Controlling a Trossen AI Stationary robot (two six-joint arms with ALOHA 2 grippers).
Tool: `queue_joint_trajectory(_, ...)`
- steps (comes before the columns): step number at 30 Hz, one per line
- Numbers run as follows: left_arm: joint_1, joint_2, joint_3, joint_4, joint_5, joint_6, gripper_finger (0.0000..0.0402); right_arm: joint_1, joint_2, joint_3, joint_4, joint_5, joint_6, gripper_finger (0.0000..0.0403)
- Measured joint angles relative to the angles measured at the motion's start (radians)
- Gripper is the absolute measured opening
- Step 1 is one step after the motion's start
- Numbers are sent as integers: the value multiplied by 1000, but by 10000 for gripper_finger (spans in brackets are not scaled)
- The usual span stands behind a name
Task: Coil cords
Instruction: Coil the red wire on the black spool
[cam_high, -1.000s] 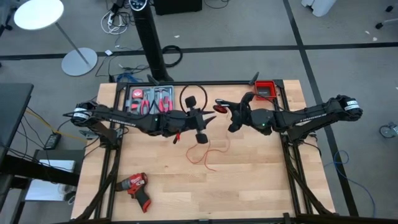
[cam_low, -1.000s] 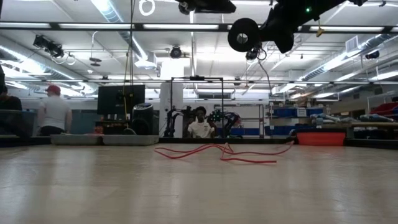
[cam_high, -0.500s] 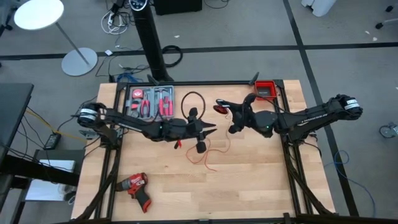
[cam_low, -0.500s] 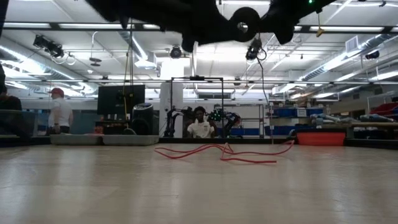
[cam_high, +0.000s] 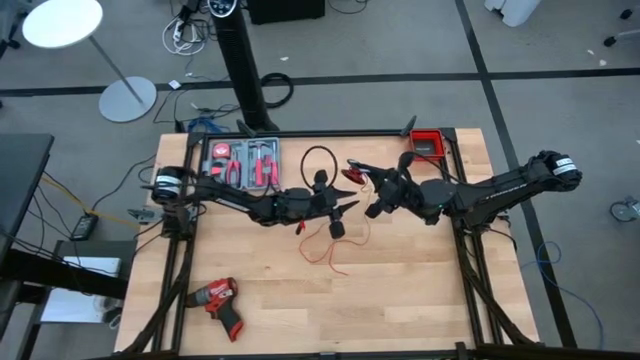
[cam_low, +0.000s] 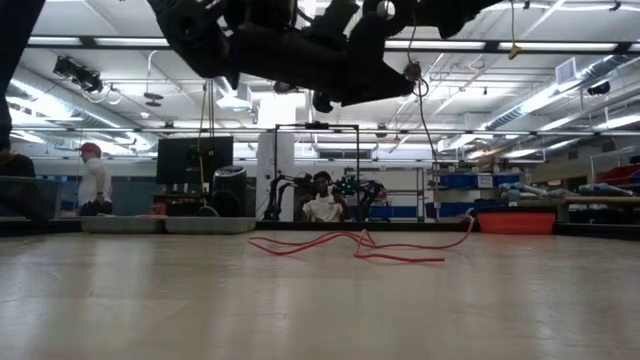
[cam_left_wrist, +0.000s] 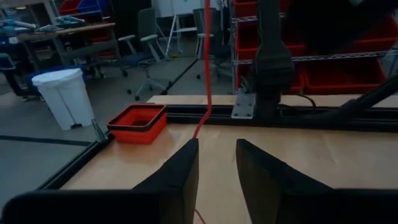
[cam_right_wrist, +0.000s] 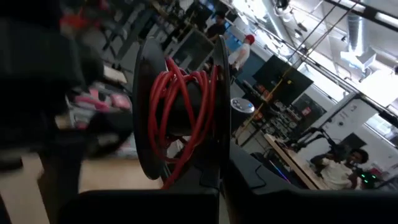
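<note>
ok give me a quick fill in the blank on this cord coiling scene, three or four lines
1. The wire wound on the black spool in the right gripper is ____ in colour.
2. The loose red wire lies on the ____ table.
3. The cordless drill sits near the table's front ____ corner in the high view.
4. The fingers of the left gripper stand ____, with nothing between them.

Missing words: red; wooden; left; apart

Red wire (cam_left_wrist: 206, 74) hangs beyond parted left hand (cam_left_wrist: 216, 163)
</note>
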Motion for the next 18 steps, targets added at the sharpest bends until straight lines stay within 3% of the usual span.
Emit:
queue_joint_trajectory(5, 9, 40, 47, 0, 3, 1, 132, 0, 0, 0, 25, -21, 1, 0)
queue_joint_trajectory(18, 32, 54, 66, 20, 2, 0, 133, 0, 0, 0, 41, -50, 26, 0)
